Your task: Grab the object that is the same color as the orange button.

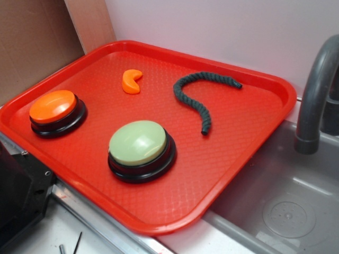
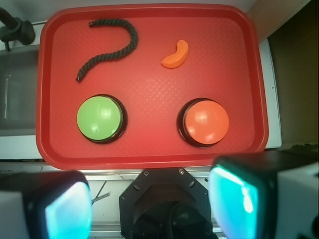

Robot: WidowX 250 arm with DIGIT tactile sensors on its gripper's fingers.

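- Gripper (image 2: pixel 149 209) fingers spread apart, empty, above the red plastic tray (image 2: pixel 149 152).
- Small orange crescent plastic piece (image 2: pixel 176 55) lies beyond the round orange dome button (image 2: pixel 205 121).

The orange crescent (image 2: pixel 176 55) lies alone near the tray's (image 2: pixel 149 157) far edge, open tray all round it, well apart from the rope (image 2: pixel 109 47) and both buttons.

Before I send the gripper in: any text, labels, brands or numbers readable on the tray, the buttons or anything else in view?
None: no readable text in either view.
The red tray, orange button, green button, orange crescent piece and dark rope all look unmarked.
The sink shows only moulded rings, no lettering.
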